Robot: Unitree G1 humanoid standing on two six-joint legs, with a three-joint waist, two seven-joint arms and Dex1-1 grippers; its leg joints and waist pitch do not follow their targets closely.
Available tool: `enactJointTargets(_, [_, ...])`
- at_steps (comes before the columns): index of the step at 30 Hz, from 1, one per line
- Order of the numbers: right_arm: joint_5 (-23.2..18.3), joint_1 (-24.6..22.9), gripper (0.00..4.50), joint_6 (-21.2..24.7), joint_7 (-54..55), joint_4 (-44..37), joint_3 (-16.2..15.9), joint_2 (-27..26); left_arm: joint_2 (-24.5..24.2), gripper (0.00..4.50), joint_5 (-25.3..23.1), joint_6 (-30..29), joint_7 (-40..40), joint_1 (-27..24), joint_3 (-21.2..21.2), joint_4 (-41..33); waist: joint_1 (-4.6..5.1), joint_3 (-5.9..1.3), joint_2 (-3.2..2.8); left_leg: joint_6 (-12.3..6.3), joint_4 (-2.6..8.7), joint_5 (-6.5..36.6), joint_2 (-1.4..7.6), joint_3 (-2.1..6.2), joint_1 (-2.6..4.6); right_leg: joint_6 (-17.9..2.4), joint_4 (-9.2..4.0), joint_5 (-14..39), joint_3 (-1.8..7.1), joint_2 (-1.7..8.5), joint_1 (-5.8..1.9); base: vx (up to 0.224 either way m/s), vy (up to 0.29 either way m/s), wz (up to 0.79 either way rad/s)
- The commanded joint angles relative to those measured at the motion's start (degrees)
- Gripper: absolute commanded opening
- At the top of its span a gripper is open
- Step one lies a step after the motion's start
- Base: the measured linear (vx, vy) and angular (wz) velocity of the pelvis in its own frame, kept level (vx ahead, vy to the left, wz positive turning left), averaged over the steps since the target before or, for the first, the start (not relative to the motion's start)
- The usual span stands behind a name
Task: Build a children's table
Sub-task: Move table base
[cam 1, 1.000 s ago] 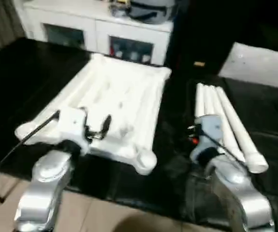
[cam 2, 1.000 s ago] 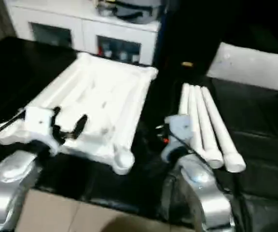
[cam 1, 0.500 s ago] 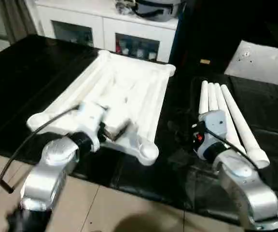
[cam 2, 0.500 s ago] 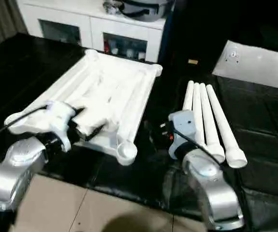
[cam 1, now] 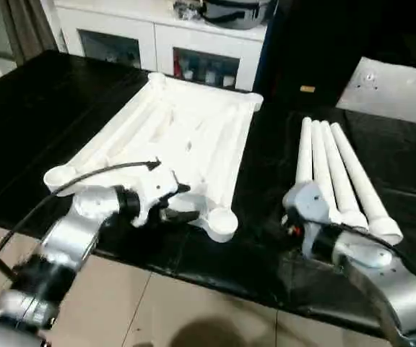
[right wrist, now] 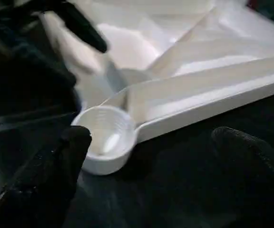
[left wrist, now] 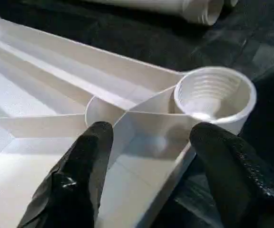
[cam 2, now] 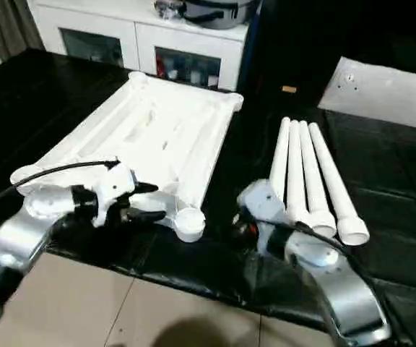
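Leftmost, my left gripper (left wrist: 149,156) straddles, fingers spread, the table top's (cam 1: 172,137) near rim beside a corner socket (cam 1: 222,223); glossy black surface (cam 1: 35,108), white cabinet (cam 1: 157,43) behind; four legs (cam 1: 338,177); my right gripper (right wrist: 151,161) spread.

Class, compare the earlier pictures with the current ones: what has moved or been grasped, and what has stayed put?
The left gripper has slid along the table top to its near edge by the corner socket, fingers straddling the rim, not yet clamped. The right gripper, open, has turned toward that socket. The table top and the four legs lie as before.
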State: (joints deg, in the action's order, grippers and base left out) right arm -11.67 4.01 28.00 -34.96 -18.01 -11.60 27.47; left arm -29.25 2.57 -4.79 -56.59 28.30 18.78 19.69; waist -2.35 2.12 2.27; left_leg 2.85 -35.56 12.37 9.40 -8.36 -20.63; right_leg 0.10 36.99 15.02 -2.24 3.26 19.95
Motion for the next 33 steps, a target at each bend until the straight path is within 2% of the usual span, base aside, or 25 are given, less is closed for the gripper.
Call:
enactJointTargets(1, [-0.69, -0.57, 4.50, 0.83, -1.82, -1.45, -0.58, 1.18, -0.37, 2.80, -1.84, 2.01, -2.04, 1.92, 1.58, 2.21, -0.28, -2.69, -0.40, -2.10, 4.73, 3.02, 3.57, 0.89, 0.41, -12.99, -3.84, -8.75, 2.93, 5.02, -1.93, 0.000, 0.000, 0.00])
enactJointTargets(4, [-0.81, -0.65, 4.50, 0.92, -2.19, -1.59, -0.72, 1.34, -0.34, 2.60, -2.15, 2.61, -2.52, 2.58, 1.94, 3.25, -0.29, -2.45, -0.38, -1.42, 5.02, 5.92, 3.84, 0.92, 0.52, -13.68, -4.07, -4.82, 2.88, 5.26, -1.80, 0.000, 0.000, 0.00])
enactJointTargets(8, [-0.57, -0.38, 4.50, 0.83, -2.86, -1.37, -1.28, 1.86, 0.25, 2.27, -3.68, 5.72, -5.22, 5.84, 3.40, 9.10, -0.29, -2.24, -0.42, -0.37, 5.24, 8.20, 3.94, 0.84, 0.64, -13.45, -4.51, -0.15, 3.04, 5.37, -1.65, 0.000, 0.000, 0.00])
enactJointTargets(20, [-0.41, -0.28, 4.50, 1.80, -4.63, -1.87, -2.09, 2.34, 1.84, 1.24, -10.85, 13.82, -6.72, 12.44, 7.89, 22.10, -0.87, -2.21, -0.18, -0.55, 5.32, 7.40, 4.13, 0.82, 0.69, -13.36, -4.58, -1.29, 3.18, 5.64, -1.61, 0.000, 0.000, 0.00])
enactJointTargets(21, [-0.47, -0.25, 4.50, 1.93, -4.73, -1.91, -2.16, 2.30, 2.06, 1.24, -11.67, 14.67, -6.88, 13.24, 8.37, 23.85, -0.91, -2.15, -0.37, -0.51, 5.34, 7.67, 4.13, 0.80, 0.74, -13.38, -4.68, -0.93, 3.20, 5.64, -1.51, 0.000, 0.000, 0.00])
enactJointTargets(22, [-0.48, -0.20, 4.50, 2.00, -4.78, -1.92, -2.22, 2.26, 2.25, 1.06, -11.84, 15.04, -7.11, 13.70, 8.46, 24.90, -0.94, -2.14, -0.51, -0.31, 5.35, 7.98, 4.20, 0.82, 0.77, -13.39, -4.66, -0.67, 3.22, 5.69, -1.50, 0.000, 0.000, 0.00])
enactJointTargets(24, [-0.49, -0.18, 4.50, 2.05, -4.78, -1.94, -2.25, 2.23, 2.36, 0.96, -11.76, 15.11, -7.30, 13.88, 8.39, 25.26, -1.03, -2.07, -0.41, 0.11, 5.47, 8.91, 4.22, 0.80, 0.83, -13.40, -4.78, 0.31, 3.25, 5.70, -1.46, 0.000, 0.000, 0.00])
enactJointTargets(25, [-0.52, -0.30, 4.50, 2.06, -4.76, -1.97, -2.13, 2.25, 3.04, 0.90, -9.78, 13.42, -9.35, 14.03, 7.24, 24.75, -0.98, -2.01, -0.42, 0.51, 5.63, 9.71, 4.33, 0.81, 0.88, -13.47, -4.76, 1.39, 3.24, 5.75, -1.42, 0.000, 0.000, 0.00])
enactJointTargets(28, [-0.40, -0.47, 4.50, 2.01, -4.57, -1.84, -1.92, 2.23, 4.62, 0.74, -5.53, 9.49, -12.77, 14.00, 4.89, 23.72, -1.01, -2.10, -0.36, 0.49, 5.56, 8.72, 4.29, 0.76, 0.79, -14.09, -4.58, 0.26, 3.25, 5.81, -1.49, 0.000, 0.000, 0.00])
enactJointTargets(31, [-0.07, -0.57, 4.50, 2.02, -4.10, -1.71, -1.90, 1.91, 5.40, 0.55, -5.40, 8.66, -13.49, 13.92, 4.74, 24.15, -0.86, -2.28, -0.23, -0.79, 5.28, 6.06, 4.12, 0.60, 0.55, -14.84, -4.38, -4.12, 3.26, 5.76, -1.73, 0.000, 0.000, 0.00])
enactJointTargets(33, [0.08, -0.54, 4.50, 2.02, -3.81, -1.65, -1.83, 1.69, 5.97, 0.35, -5.61, 8.94, -12.41, 13.92, 4.42, 25.11, -0.76, -2.29, -0.21, -1.50, 5.19, 5.42, 4.02, 0.54, 0.49, -14.83, -4.45, -5.04, 3.27, 5.73, -1.83, 0.000, 0.000, 0.00])
